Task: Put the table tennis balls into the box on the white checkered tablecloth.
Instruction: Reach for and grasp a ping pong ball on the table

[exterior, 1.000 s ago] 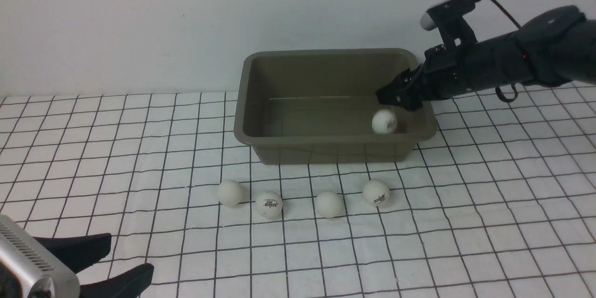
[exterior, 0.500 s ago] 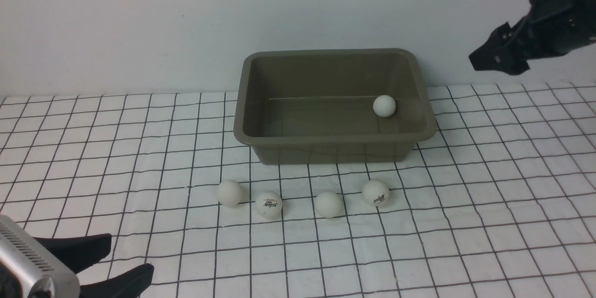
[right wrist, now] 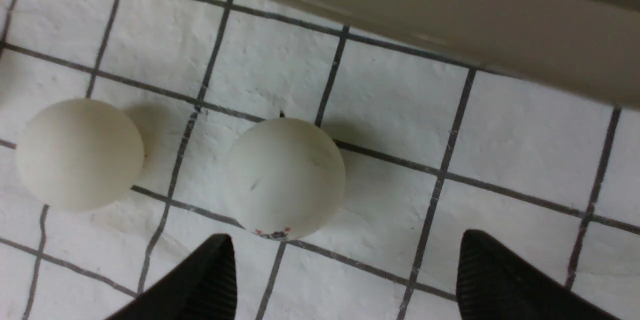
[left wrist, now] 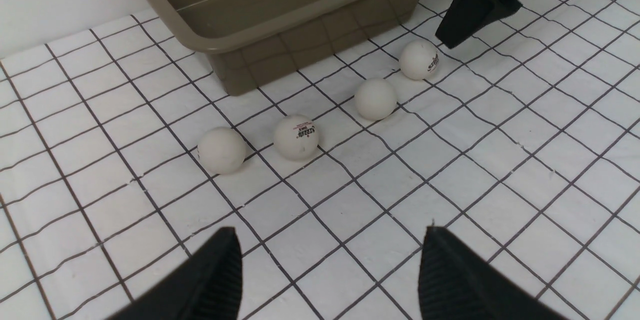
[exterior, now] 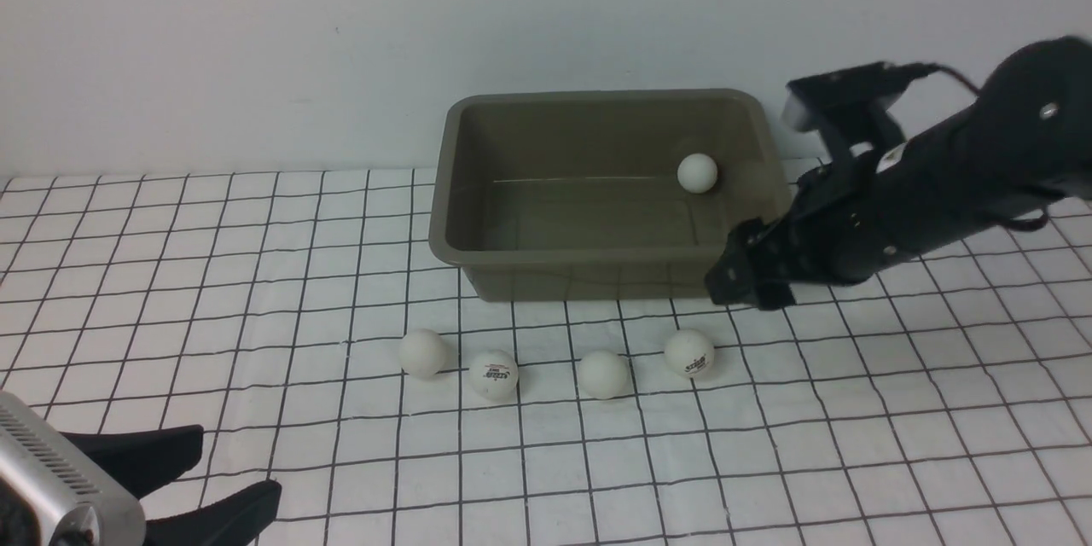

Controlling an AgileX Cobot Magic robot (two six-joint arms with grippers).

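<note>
The olive-brown box (exterior: 444, 213) stands on the white checkered tablecloth (exterior: 896, 409) and holds one table tennis ball (exterior: 697, 173) near its far right corner. Several balls lie in a row in front of it: a plain one (exterior: 423, 352), a logo one (exterior: 493, 374), a plain one (exterior: 603, 374) and a logo one (exterior: 689, 353). My right gripper (exterior: 744, 288) is open and empty, just above and right of the rightmost ball (right wrist: 285, 178), by the box's front right corner. My left gripper (exterior: 217, 478) is open and empty at the near left (left wrist: 327, 255).
A plain white wall (exterior: 256, 43) rises right behind the box. The right arm (exterior: 938, 179) reaches in from the right over the cloth beside the box's right wall. Bare cloth lies on both sides of the ball row.
My right gripper, high at the far right half a second ago, has swung down and left to the box's front right corner. The ball in the box rolled farther back. Left arm unmoved.
</note>
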